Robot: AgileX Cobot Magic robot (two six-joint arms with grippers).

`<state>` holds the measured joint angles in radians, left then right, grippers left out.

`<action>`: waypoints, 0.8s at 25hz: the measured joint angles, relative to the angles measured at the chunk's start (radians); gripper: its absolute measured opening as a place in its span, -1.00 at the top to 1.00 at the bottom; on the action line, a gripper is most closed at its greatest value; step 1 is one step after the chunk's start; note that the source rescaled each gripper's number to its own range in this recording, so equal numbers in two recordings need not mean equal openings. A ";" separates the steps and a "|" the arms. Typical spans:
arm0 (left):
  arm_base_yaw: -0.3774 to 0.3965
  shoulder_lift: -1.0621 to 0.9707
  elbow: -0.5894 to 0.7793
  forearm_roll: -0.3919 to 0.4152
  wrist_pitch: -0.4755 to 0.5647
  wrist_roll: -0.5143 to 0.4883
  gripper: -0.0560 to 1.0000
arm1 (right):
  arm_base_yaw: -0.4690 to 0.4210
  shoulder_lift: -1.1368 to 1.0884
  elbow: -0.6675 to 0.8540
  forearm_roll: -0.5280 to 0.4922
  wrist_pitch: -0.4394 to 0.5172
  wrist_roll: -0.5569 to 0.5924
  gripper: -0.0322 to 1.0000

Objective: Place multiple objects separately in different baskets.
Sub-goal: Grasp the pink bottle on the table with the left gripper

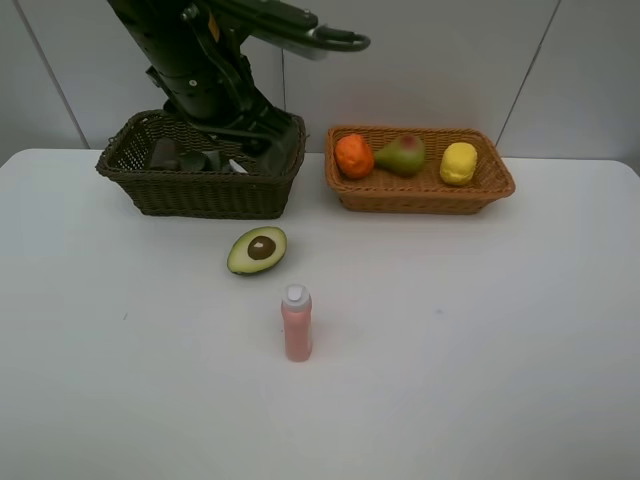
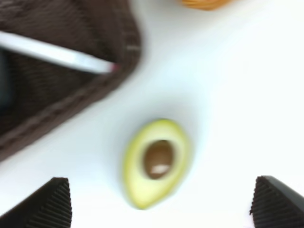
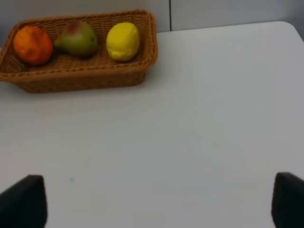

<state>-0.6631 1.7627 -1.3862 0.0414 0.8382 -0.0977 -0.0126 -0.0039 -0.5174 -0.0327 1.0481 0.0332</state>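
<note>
The left gripper [image 2: 161, 209] hangs wide open and empty over the avocado [image 1: 257, 250], which lies cut side up on the bench [image 1: 480, 330]. The right gripper [image 3: 154, 202] gapes wide too, holding nothing. The pink bottle [image 1: 297, 323] stands at the avocado's 5 o'clock. At 11 o'clock the dark basket [image 1: 200, 195], half hidden by the arm [image 1: 205, 70], holds a blurred marker [image 2: 57, 53]. At 2 o'clock the orange basket [image 1: 420, 195] holds orange [image 1: 353, 155], pear [image 1: 402, 154] and lemon [image 1: 459, 163].

Counted were: dark basket [image 1: 200, 195] 1 | tan basket [image 1: 420, 198] 1 | orange [image 1: 353, 155] 1 | pear [image 1: 402, 154] 1 | lemon [image 1: 459, 163] 1 | avocado half [image 1: 257, 250] 1 | pink bottle [image 1: 297, 325] 1 | marker [image 2: 52, 52] 1
</note>
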 joint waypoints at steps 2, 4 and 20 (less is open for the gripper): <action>-0.049 -0.001 0.000 -0.019 0.007 -0.031 -0.99 | 0.000 0.000 0.000 0.001 0.000 0.000 -1.00; -0.088 -0.001 0.000 -0.041 0.013 -0.077 -0.99 | 0.000 0.000 0.000 0.001 0.000 0.000 -1.00; -0.121 0.080 0.000 -0.167 0.180 -0.286 -0.99 | 0.000 0.000 0.000 0.001 0.000 0.000 -1.00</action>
<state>-0.7841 1.8424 -1.3862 -0.1251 1.0184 -0.3839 -0.0126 -0.0039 -0.5174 -0.0320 1.0481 0.0332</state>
